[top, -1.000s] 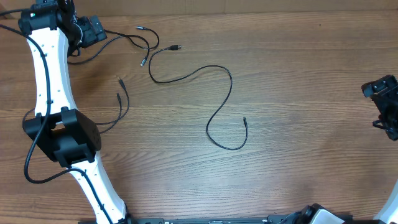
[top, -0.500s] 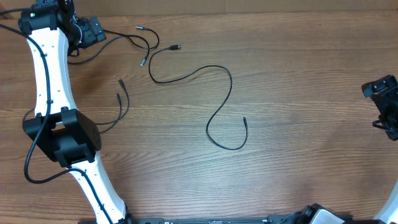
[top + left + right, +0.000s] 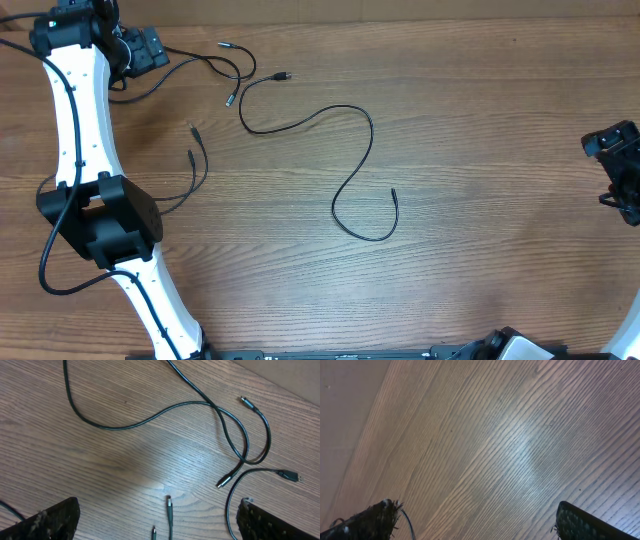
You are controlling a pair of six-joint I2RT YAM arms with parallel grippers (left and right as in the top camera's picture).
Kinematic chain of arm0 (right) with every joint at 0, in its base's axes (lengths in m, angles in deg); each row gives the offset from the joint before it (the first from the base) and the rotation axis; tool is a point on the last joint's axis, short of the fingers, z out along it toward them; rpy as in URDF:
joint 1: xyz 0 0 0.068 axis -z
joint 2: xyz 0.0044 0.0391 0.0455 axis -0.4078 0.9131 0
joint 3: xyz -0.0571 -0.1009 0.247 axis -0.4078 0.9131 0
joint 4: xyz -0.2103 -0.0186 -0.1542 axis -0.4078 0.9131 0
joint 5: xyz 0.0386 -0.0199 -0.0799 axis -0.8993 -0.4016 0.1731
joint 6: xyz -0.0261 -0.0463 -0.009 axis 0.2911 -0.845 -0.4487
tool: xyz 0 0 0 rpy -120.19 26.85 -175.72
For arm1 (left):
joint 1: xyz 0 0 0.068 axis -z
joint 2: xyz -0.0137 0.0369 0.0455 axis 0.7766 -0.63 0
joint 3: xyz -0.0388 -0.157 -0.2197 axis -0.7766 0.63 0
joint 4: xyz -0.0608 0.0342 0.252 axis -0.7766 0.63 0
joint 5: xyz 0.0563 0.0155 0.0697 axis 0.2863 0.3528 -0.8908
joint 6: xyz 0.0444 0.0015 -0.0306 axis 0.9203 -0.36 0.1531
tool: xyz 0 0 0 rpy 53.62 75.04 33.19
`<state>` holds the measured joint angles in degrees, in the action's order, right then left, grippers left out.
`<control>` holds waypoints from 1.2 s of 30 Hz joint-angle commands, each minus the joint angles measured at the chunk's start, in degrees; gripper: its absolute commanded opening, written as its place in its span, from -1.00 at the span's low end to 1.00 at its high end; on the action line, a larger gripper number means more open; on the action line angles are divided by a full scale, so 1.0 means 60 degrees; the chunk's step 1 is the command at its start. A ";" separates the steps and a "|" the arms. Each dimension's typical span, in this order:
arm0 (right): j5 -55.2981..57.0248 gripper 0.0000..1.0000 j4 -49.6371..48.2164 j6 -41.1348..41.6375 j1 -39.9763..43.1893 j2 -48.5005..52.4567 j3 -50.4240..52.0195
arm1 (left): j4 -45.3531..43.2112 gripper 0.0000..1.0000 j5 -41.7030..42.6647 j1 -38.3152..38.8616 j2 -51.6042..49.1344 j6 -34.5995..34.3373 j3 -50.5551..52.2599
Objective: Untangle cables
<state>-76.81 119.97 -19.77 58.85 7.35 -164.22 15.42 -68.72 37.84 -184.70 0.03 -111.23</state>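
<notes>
Currently, the thin black cables [image 3: 372,130] are lying on the brown wood-grain desk [image 3: 480,120], all in its left and middle parts. One long S-shaped cable [image 3: 350,180] is resting loose near the middle, one plug tip pointing to the right and the other ending beside its lower loop. Several more cords are crossing one another in a loose tangle [image 3: 215,65] at the far left, just beside the left end effector [image 3: 150,50]. Two further plug tips [image 3: 192,130] are lying near the white left arm [image 3: 80,120].

From the left wrist view, the left end effector [image 3: 157,510] is hovering with its fingers [image 3: 55,520] spread wide and gripping nothing; two cords are crossing [image 3: 235,435] ahead of it, and a plug tip [image 3: 169,502] is lying on the desk between the fingers.

At the right edge, well apart from every cable, the right end effector [image 3: 622,175] is hanging over bare wood, its fingers [image 3: 580,522] likewise spread and empty.
</notes>
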 commanded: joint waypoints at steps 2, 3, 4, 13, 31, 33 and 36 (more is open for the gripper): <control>0.0102 1.00 -0.0051 -0.0073 0.0011 -0.0025 -0.0106 | -0.0087 0.99 -0.0120 -0.0026 -0.0149 0.0102 -0.0026; 0.0102 1.00 -0.0051 -0.0073 0.0011 -0.0025 -0.0106 | -0.0084 1.00 -0.0120 -0.0026 -0.0175 0.0102 -0.0026; 0.0102 1.00 -0.0051 -0.0073 0.0011 -0.0025 -0.0106 | -0.0073 1.00 -0.0120 -0.0029 -0.0208 0.0106 -0.0026; 0.0102 0.99 -0.0051 -0.0073 0.0011 -0.0025 -0.0106 | -0.0310 1.00 -0.0124 -0.0142 -0.0364 0.0102 -0.0026; 0.0102 1.00 -0.0051 -0.0073 0.0011 -0.0025 -0.0106 | -0.2317 1.00 -0.0244 -0.0127 -0.0761 0.0109 -0.0026; 0.0102 1.00 -0.0051 -0.0073 0.0011 -0.0025 -0.0106 | -0.2510 1.00 -0.0433 -0.0146 -0.1024 0.0120 -0.0026; 0.0102 1.00 -0.0051 -0.0073 0.0011 -0.0025 -0.0106 | -0.2776 0.99 -0.0991 -0.0204 -0.1490 0.0117 -0.0026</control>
<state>-76.83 119.97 -19.75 58.85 7.35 -164.22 -0.34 -70.64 37.34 -189.29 0.06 -111.23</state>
